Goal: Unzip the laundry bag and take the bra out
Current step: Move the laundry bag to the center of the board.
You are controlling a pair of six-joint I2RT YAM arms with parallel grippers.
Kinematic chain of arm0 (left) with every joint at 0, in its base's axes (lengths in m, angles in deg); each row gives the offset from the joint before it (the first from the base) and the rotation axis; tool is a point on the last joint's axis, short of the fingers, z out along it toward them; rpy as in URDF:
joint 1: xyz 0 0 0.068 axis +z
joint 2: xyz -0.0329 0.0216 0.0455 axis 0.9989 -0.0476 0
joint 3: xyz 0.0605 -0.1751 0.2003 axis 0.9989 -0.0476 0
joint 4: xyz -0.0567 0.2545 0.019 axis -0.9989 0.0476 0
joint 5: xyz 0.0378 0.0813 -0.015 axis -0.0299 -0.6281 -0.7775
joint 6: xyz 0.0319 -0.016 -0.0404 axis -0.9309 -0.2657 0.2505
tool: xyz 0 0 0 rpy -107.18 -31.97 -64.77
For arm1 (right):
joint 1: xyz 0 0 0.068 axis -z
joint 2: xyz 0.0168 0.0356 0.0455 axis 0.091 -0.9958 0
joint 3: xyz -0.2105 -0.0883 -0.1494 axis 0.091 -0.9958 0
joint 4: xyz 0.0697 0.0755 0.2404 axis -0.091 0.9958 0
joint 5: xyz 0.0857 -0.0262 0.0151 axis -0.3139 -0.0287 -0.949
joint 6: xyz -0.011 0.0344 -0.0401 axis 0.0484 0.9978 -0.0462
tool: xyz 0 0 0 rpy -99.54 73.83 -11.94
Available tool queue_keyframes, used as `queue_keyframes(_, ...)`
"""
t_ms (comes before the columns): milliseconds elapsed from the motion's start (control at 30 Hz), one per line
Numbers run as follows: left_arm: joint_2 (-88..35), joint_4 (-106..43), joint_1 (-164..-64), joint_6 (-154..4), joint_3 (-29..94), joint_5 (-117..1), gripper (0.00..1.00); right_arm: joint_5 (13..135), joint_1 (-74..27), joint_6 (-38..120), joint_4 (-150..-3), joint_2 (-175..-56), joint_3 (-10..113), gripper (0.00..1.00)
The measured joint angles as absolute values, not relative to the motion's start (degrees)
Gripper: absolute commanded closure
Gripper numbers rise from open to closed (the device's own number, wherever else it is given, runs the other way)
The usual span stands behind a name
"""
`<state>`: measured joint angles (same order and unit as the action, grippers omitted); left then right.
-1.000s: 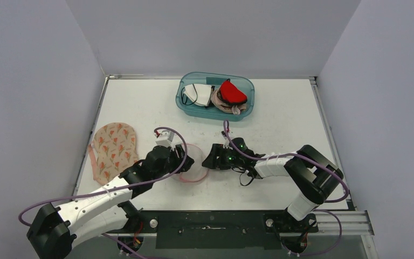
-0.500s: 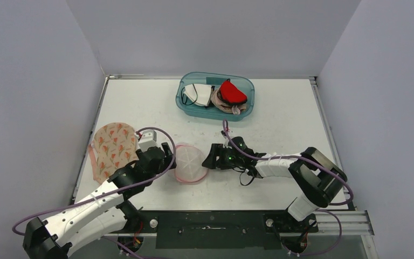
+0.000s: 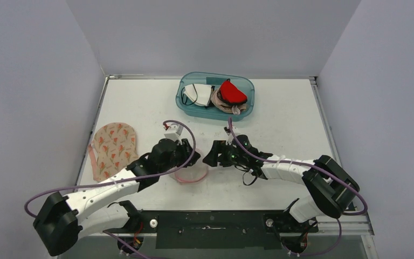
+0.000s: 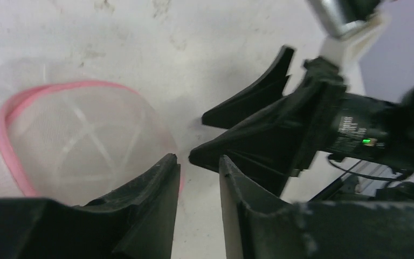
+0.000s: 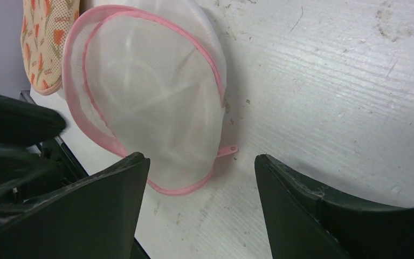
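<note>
Mesh bag (image 5: 151,91) between two low arms (image 3: 113,186)

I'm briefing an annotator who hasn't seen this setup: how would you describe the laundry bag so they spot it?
On the white table, where the left gripper and right gripper face each other, lies the laundry bag, a rounded pouch of sheer white mesh. Pink edging sets it apart from the floral cloth to its left and the teal bin behind.

table (image 3: 291,129) (scuffed) | mesh laundry bag (image 5: 151,97) | floral cloth (image 3: 113,150) | teal tub (image 3: 215,117)
</note>
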<state>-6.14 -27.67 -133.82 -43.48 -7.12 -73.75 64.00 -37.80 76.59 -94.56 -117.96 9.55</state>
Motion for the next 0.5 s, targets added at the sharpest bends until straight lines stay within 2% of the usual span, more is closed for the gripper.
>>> queue_keyframes(133, -12.7, -28.8, -133.1, -43.0, -9.4, -73.0, 0.80, 63.8, -37.5, 76.7, -94.7, -117.9, 8.7, 0.27)
queue_keyframes(500, -12.7, -29.1, -125.2, -39.7, -18.4, -81.3, 0.82, 62.5, -37.1, 77.4, -97.3, -118.9, 8.5, 0.25)
